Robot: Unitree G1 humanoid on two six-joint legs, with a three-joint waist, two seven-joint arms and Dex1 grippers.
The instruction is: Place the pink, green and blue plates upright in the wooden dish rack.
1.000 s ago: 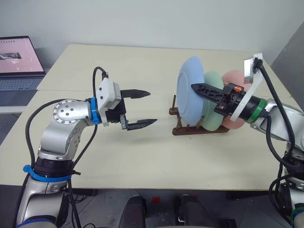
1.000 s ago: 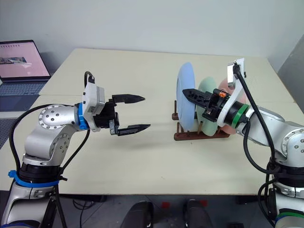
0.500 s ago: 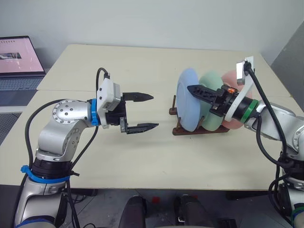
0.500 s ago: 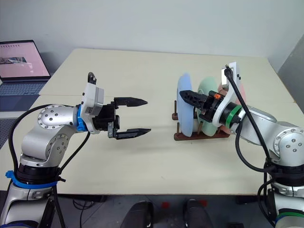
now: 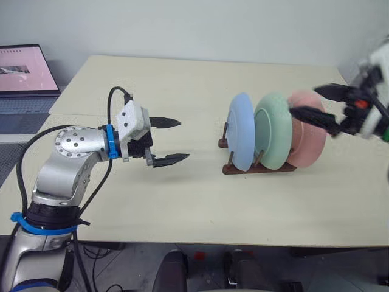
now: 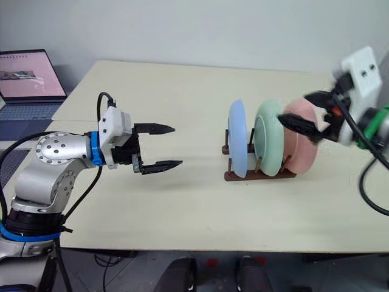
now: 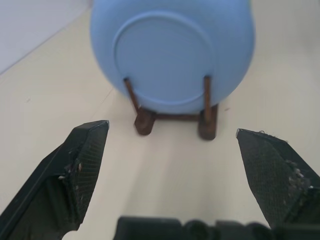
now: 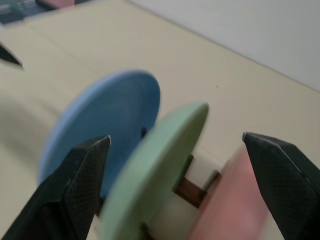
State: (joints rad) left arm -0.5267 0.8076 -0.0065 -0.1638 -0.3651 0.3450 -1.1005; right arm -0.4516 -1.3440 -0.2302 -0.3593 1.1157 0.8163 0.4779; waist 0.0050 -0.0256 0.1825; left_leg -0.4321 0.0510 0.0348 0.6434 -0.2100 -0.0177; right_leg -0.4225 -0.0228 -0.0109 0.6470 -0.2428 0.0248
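While both claws hang above the tabletop, items run from the nearest outward:

Table (image 5: 182, 201): pale beige top, carrying the rack and plates.
Left gripper (image 5: 167, 141): fingers spread wide, nothing between them, pointing across at the rack, well apart from it.
Wooden dish rack (image 5: 258, 167): dark brown, ahead of the left gripper's tips, below and beside the right gripper.
Blue plate (image 5: 242, 140): upright in the rack, the plate closest to the left gripper, its underside facing that claw.
Green plate (image 5: 271, 139): upright, middle slot, between blue and pink.
Pink plate (image 5: 309, 137): upright, end slot, nearest the right gripper.
Right gripper (image 5: 324, 104): fingers parted, empty, poised just beside the pink plate's upper edge.
Laptop (image 5: 24, 79): open, far behind the left gripper.
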